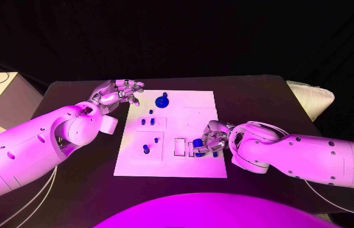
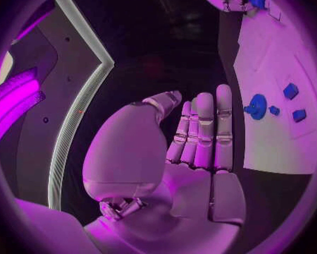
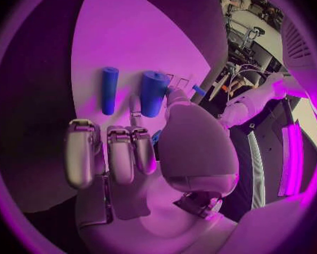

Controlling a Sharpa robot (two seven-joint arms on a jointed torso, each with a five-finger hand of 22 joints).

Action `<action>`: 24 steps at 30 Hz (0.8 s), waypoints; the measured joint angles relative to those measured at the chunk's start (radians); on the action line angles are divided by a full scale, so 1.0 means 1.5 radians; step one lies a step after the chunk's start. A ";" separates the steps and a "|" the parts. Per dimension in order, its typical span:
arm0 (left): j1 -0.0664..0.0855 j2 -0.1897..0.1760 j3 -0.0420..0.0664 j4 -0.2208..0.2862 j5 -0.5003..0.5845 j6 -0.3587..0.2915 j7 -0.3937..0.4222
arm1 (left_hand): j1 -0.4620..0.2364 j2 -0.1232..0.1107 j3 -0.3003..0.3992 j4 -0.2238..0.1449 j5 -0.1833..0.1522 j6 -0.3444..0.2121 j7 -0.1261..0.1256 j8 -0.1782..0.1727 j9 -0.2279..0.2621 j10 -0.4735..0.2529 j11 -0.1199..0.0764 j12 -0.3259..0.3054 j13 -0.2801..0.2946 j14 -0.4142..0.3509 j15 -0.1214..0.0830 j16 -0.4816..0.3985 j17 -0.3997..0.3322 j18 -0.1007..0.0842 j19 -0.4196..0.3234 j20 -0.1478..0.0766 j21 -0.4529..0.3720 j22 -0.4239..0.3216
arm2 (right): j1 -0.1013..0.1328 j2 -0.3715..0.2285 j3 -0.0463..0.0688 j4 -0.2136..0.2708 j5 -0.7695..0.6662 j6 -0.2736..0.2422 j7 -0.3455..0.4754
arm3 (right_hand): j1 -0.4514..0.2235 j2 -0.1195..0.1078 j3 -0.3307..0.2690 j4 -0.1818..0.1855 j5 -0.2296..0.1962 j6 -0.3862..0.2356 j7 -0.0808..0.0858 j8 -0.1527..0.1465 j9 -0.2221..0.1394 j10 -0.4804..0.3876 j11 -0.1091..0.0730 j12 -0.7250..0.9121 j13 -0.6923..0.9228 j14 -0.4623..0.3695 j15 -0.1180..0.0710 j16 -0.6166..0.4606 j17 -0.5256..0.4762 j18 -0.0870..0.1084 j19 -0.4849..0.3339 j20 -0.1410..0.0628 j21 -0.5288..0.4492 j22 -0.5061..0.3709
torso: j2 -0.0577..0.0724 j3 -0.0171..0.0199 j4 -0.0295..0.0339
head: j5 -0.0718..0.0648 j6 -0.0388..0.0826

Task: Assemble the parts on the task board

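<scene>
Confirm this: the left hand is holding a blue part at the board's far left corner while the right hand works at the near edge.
Not quite. The left hand holds nothing; the left wrist view shows its fingers straight and its palm bare. It is at the far left corner of the task board, and the right hand is at the near edge among blue parts.

Two white arms, each ending in a silver many-fingered hand.

The left arm (image 1: 44, 141) and right arm (image 1: 295, 154) have smooth, rounded shells built from bulbous segments, with small dark dots along them that look like screws, though they are too small to be sure. A thin pale cable hangs beneath each arm. The left hand (image 2: 190, 152) has a broad, smooth, domed thumb base, segmented metallic fingers with ribbed bands between their sections, and exposed metal fittings at the wrist. The right hand (image 3: 141, 152) is alike, with blocky rounded fingertips.
</scene>
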 measured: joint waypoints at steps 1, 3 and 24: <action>0.000 0.000 0.000 0.000 0.000 0.000 0.000 | 0.000 0.000 -0.002 0.002 0.000 0.000 0.000 0.000 0.000 0.000 0.000 0.000 0.000 0.000 0.000 0.000 0.000 0.000 0.000 0.000 0.000 -0.001 | 0.000 -0.001 0.000 0.001 0.000 -0.001 0.000 | 0.000 0.000 0.004 0.004 0.010 0.000 0.000 -0.005 0.000 0.000 0.000 0.000 0.000 0.000 0.000 0.001 0.000 0.000 0.000 0.000 0.000 0.000 | 0.000 0.0001 -0.0002 | 0.000 0.000; 0.000 0.000 0.000 0.000 0.000 0.000 0.000 | 0.000 0.000 -0.002 0.002 0.000 0.000 0.000 0.000 0.000 0.000 0.000 0.000 0.000 0.000 0.000 0.000 0.000 0.000 0.000 0.000 0.000 -0.001 | -0.001 -0.002 -0.001 0.004 0.000 -0.005 0.000 | 0.005 -0.005 0.010 0.010 0.022 0.001 -0.002 -0.009 0.000 0.000 0.000 0.001 0.000 0.000 0.000 0.001 0.000 0.000 0.000 0.000 0.004 0.000 | 0.000 0.0001 -0.0005 | 0.001 0.000; 0.000 0.005 0.000 -0.003 0.001 0.016 -0.024 | 0.000 0.000 -0.002 0.002 0.000 0.000 0.000 0.001 -0.001 0.000 0.000 0.000 -0.001 0.000 0.000 0.000 0.000 0.000 0.000 0.000 -0.003 -0.002 | 0.047 -0.015 -0.006 0.040 0.086 -0.039 -0.007 | 0.000 0.003 0.090 -0.015 0.047 0.015 -0.005 -0.011 -0.067 -0.004 -0.004 0.003 0.000 0.000 0.000 0.001 0.000 0.000 0.000 0.000 0.004 0.000 | -0.001 -0.0003 -0.0006 | 0.003 0.000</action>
